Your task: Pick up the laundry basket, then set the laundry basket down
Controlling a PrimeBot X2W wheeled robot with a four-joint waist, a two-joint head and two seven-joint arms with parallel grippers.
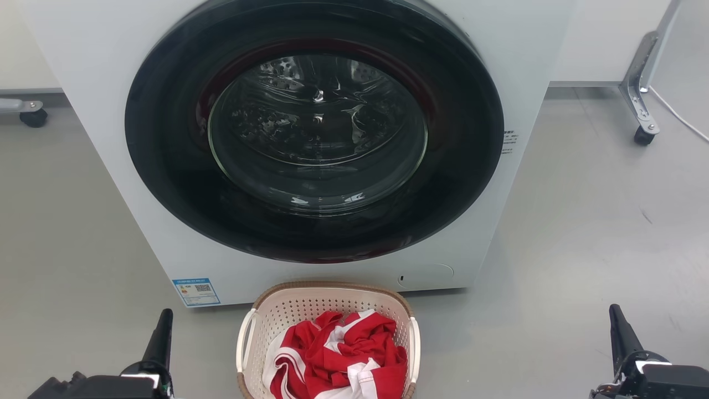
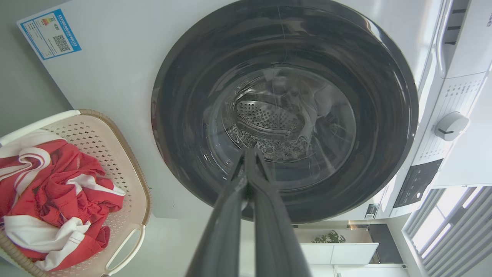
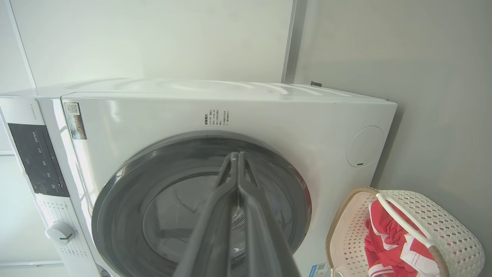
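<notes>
Below the washing machine [image 1: 99, 72], the laundry basket [image 1: 302, 310] sits on the floor at bottom centre of our head view, between our arms. Our left fingers [image 1: 159, 338] lie nearer it than our right fingers [image 1: 620, 330]; both pairs are pressed together, empty.

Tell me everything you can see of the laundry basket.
The laundry basket is small, rounded-rectangular, cream-white plastic by its look, its walls perforated, with a brown woven-look rim and a white loop handle on each side. It stands upright on the grey floor, just before the washing machine, and holds a crumpled red and white garment. The left claw and right claw flank it without touching.
</notes>
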